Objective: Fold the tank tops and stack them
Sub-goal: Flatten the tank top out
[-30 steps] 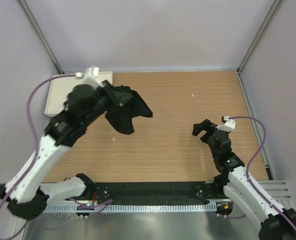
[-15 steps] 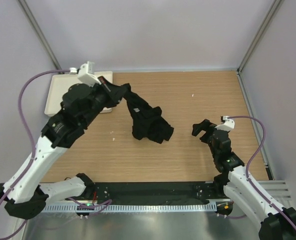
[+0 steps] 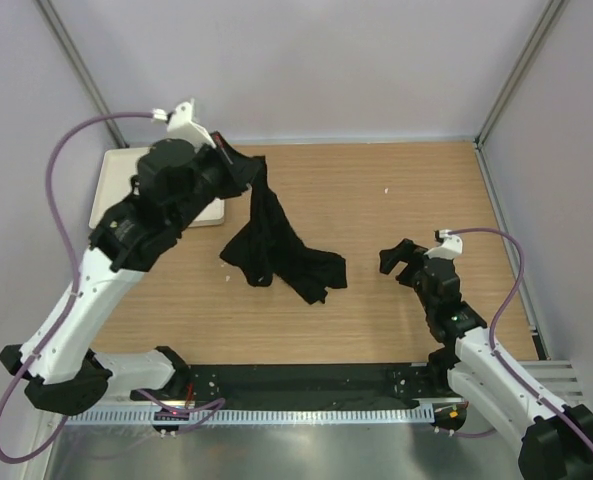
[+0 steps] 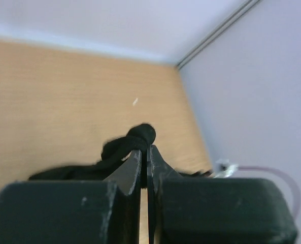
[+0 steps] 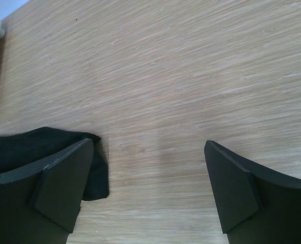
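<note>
One tank top (image 3: 276,245) now hangs higher from our left gripper (image 3: 228,162), fingers clamped on it (lower end trailing on the tabletop (image 3: 406,190)); our right gripper (image 3: 396,265) waits with fingers apart, so spreading looks next.

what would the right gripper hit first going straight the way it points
Probably the bare table: the right gripper angles down at wood between its open jaws; the tank top lies just beside that line.

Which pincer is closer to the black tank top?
Left. The left pincer is shut on one end of the black tank top, holding it up. The right pincer is open beside the top's lower end, not touching it.
</note>
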Tool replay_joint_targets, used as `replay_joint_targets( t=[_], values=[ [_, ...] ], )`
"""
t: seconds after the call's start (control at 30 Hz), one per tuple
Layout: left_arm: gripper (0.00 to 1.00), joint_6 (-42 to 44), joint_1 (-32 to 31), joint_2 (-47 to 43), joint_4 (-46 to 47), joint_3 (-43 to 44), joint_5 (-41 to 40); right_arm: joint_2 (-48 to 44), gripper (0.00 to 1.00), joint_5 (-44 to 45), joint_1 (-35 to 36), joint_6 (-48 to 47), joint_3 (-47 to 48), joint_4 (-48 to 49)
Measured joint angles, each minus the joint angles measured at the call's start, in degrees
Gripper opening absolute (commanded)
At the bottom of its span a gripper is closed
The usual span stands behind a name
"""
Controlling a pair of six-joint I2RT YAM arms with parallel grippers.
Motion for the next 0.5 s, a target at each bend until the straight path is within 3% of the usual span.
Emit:
replay_joint_targets(
  t=[0.13,0.23,0.5],
  values=[
    [0.0,1.57,0.0,1.62,-0.68,16.22,3.34,0.11,0.97,-0.28,0.0,-0.09,0.0,0.0],
    [0.0,1.68,0.0,1.31,1.64,23.78,4.74,0.09,0.97,-0.35,0.0,-0.09,0.0,0.0],
    [0.0,-1.07,0.02,0.74,7.65,26.71,7.56,0.09,0.97,-0.39,0.0,-0.11,0.0,0.0]
  ],
)
